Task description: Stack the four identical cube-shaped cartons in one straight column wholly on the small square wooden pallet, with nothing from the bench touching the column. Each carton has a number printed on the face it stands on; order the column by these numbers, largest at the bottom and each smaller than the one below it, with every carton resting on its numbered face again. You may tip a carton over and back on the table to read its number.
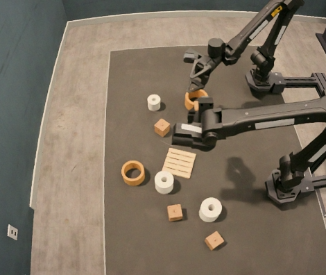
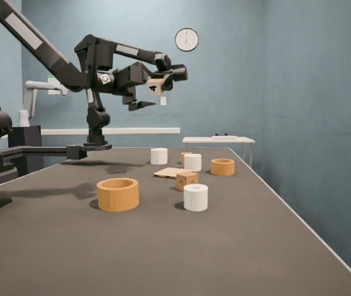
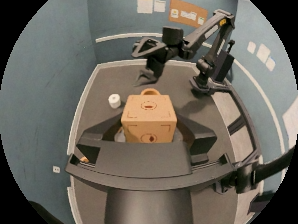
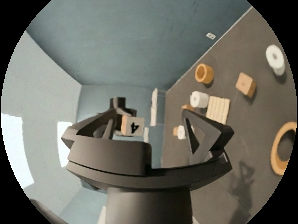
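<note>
The table (image 1: 136, 76) (image 2: 128, 247) has the wall beyond its far edge and both arm bases along its near edge. On the far side, a strip with nothing standing on it runs between the far edge and the objects. The square pallet (image 1: 179, 163) (image 4: 218, 109) lies around mid-table, its slats running roughly from near edge to far edge, slightly skewed; being square, it has no long axis. The left end effector (image 1: 195, 114) (image 3: 148, 112) is partly open, its fingers closed around the raised carton (image 2: 154, 87) (image 3: 149, 117) (image 4: 133, 126). The carton's printed 4 faces the table's right end, with the digit lying sideways in the exterior view. The right end effector (image 1: 195, 74) (image 2: 151, 89) (image 4: 149, 111) is spread wide, with nothing between its fingers, and points toward that numbered face, apart from it.

One carton (image 1: 162, 127) (image 2: 187, 181) (image 4: 245, 84) sits to the pallet's right-end side; two more (image 1: 175, 212) (image 1: 214, 240) stand toward the left end. A white roll (image 1: 164, 182) (image 2: 193, 163) (image 4: 199, 99) crowds the pallet's far-left corner; I can't tell whether they touch. Another roll (image 1: 210, 209) (image 2: 159, 156) stands beside the two left-end cartons. An orange ring (image 1: 133, 181) (image 2: 222, 168) lies toward the far edge, another (image 1: 188, 101) (image 2: 118, 198) below the end effectors, and a small roll (image 1: 154, 104) (image 2: 196, 198) (image 3: 114, 101) beyond it.
</note>
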Robot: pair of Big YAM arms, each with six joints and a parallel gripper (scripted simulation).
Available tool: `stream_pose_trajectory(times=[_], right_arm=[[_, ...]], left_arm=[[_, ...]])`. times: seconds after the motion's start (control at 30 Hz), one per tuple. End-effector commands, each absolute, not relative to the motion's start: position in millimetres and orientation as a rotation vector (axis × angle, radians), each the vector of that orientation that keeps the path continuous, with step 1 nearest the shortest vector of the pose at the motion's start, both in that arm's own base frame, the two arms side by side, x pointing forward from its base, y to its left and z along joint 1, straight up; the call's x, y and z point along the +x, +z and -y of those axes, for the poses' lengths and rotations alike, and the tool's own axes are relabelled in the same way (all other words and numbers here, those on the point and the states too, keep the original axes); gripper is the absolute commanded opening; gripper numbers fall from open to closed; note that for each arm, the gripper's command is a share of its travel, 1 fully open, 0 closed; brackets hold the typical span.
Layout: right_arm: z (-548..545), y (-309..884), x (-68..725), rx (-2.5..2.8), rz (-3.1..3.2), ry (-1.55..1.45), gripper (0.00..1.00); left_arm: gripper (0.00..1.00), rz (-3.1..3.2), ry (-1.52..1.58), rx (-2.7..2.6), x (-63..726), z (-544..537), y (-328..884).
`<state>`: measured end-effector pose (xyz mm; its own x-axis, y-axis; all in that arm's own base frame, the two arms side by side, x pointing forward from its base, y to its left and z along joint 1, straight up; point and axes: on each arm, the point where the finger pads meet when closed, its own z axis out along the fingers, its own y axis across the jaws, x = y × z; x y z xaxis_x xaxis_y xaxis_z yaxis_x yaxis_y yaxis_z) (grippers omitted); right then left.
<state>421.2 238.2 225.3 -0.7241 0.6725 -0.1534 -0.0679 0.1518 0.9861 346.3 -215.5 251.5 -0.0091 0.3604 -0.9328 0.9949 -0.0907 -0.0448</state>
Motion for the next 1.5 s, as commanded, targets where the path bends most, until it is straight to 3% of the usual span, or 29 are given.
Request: stream_pose_trajectory(times=[0.0,0.5,1.0,1.47], right_arm=[[-229,229,431,0.440,-1.940,1.440,1.00],[-142,207,445,0.241,-2.191,0.912,1.00],[-16,178,470,-0.039,-2.330,0.107,1.00],[4,176,475,0.004,-2.329,-0.007,1.00]], left_arm=[[0.46,-1.422,-1.085,1.548,336,222,255],[0.46,-1.447,-1.100,1.530,251,233,170],[0.46,-1.477,-1.129,1.527,146,242,64],[0.46,-1.458,-1.116,1.531,127,250,44]])
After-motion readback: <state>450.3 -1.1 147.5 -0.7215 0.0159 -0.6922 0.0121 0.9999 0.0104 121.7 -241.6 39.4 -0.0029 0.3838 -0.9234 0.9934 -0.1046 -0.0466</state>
